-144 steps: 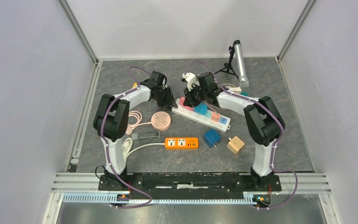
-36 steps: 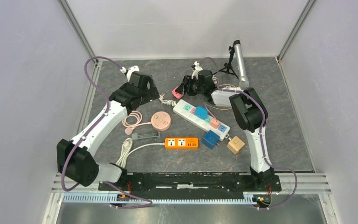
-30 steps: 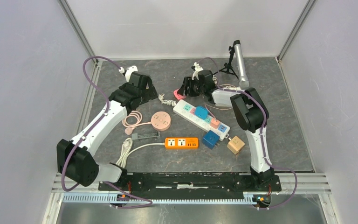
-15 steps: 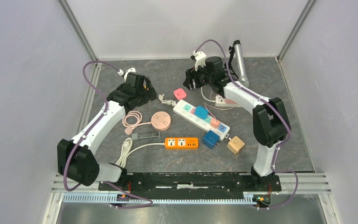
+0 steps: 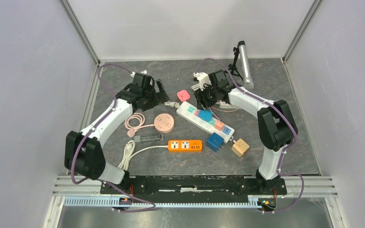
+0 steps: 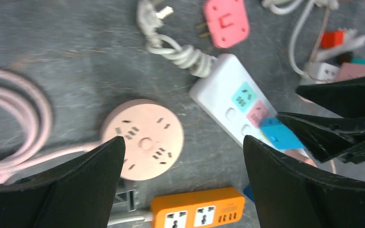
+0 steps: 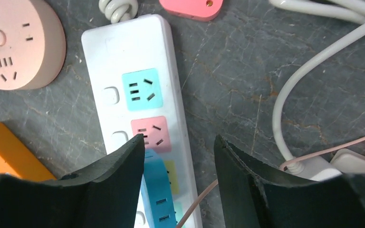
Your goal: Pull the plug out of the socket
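A white power strip (image 5: 206,118) lies slantwise mid-table, with a light-blue plug (image 5: 204,114) seated in it. My right gripper (image 5: 202,100) hovers open over the strip's far end. In the right wrist view the right gripper (image 7: 178,138) straddles the strip (image 7: 138,61), and the blue plug (image 7: 159,190) shows just inside the left finger. Nothing is held. A pink plug (image 5: 184,94) lies loose on the table behind the strip. My left gripper (image 5: 164,95) stands wide open to the left. The left gripper (image 6: 183,142) is above the table behind the round socket.
A round pink socket (image 5: 164,122) with a coiled cord sits left of the strip. An orange strip (image 5: 185,145), a dark-blue cube adapter (image 5: 216,141) and a tan cube (image 5: 240,147) lie nearer. White cords (image 7: 294,95) trail right. A tripod with a silver tube (image 5: 244,64) stands at the back.
My right gripper let the pink plug go onto the table, rose, then came down over the strip's far end. The left arm shifted slightly right, still open.
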Tool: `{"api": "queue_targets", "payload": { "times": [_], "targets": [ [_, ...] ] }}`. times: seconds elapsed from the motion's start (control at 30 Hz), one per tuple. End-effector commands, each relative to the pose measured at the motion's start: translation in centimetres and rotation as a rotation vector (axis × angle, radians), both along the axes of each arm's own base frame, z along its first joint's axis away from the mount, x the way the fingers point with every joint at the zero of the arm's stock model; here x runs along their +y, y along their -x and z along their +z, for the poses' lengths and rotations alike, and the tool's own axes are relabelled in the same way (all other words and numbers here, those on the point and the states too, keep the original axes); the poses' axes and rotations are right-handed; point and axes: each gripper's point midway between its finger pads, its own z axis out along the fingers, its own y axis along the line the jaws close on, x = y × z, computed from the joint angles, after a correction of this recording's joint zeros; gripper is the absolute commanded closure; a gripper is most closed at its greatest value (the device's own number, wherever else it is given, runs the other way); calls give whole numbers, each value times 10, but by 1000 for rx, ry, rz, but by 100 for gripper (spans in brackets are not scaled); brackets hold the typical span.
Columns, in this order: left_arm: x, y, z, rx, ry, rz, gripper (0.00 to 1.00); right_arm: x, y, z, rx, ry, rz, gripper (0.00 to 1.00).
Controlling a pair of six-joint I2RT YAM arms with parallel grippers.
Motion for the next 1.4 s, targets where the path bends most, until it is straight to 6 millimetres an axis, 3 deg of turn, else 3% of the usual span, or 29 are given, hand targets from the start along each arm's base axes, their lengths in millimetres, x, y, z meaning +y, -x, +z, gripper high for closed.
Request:
{"api": "queue_targets", "payload": {
  "times": [0.0, 0.23, 0.43, 0.63, 0.83, 1.1, 1.23, 1.3, 1.37],
  "targets": [
    [-52, -6, -2, 35, 180, -201, 0, -2, 18, 20, -19, 9, 88, 40],
    [-79, -12, -29, 145, 237, -267, 1, -4, 39, 19, 32, 8, 152, 37],
    [-89, -19, -45, 203, 250, -265, 3, 0, 53, 15, 69, -8, 207, 39],
    [-91, -21, -54, 227, 236, -267, 4, 7, 61, 11, 85, 0, 241, 62],
    [-90, -20, -58, 240, 228, -264, 4, 17, 54, 19, 44, -25, 231, 84],
    [-88, -17, -63, 253, 225, -259, 4, 57, 32, 46, -65, -135, 182, 91],
    [-88, -16, -65, 260, 226, -260, 4, 64, 23, 46, -81, -141, 144, 85],
    [-89, -15, -67, 266, 226, -259, 4, 60, 21, 42, -79, -116, 125, 74],
    [-89, -15, -70, 271, 222, -261, 4, 55, 20, 40, -81, -89, 107, 55]
  ]
}}
